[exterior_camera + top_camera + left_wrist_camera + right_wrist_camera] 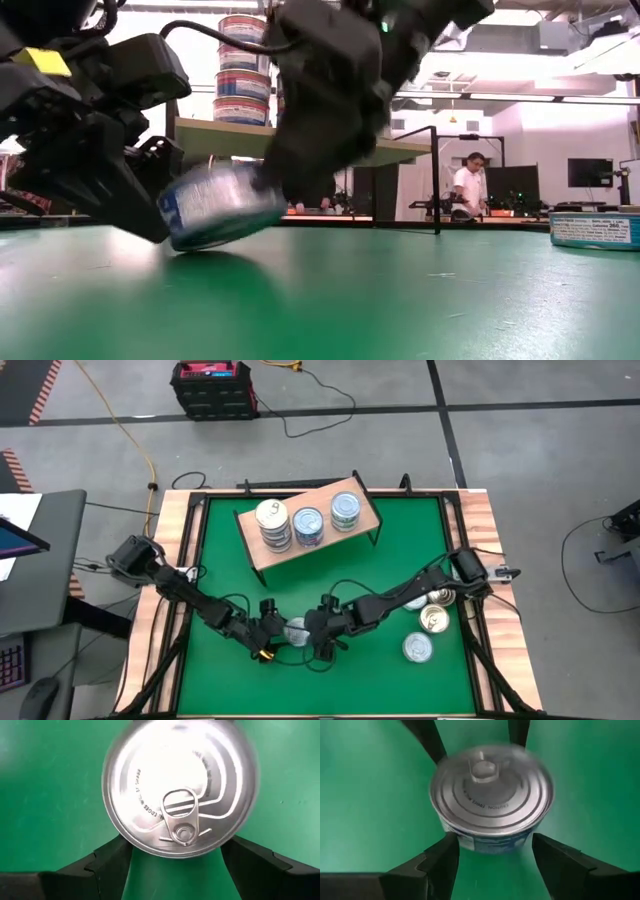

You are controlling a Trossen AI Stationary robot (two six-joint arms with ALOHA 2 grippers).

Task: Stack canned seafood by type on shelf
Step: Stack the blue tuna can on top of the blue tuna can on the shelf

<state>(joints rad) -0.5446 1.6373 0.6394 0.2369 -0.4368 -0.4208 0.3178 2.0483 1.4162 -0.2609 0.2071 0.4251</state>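
Note:
A silver-lidded can [296, 628] with a blue side label [222, 205] sits tilted near the table's front middle, between both grippers. My left gripper [175, 865] is open around it from the left. My right gripper [495, 855] is closed on the can, a finger on either side of the can's [492, 795] right-hand wall. At the back, the wooden shelf [332, 536] carries three stacks of cans. My right gripper pinches the can's round side wall just under the lid rim [124, 839] between its two fingers [107, 865]. My left gripper comes slanting down from the table's left. The can is tilted, lid toward this arm. Its left lower edge [180, 245] is at the table and its right side is raised.
Four loose cans [433, 620] lie on the green mat at the right, one showing in the low view [595, 228]. Bare mat lies between the grippers and the shelf. A person [468, 180] stands in the room beyond the table.

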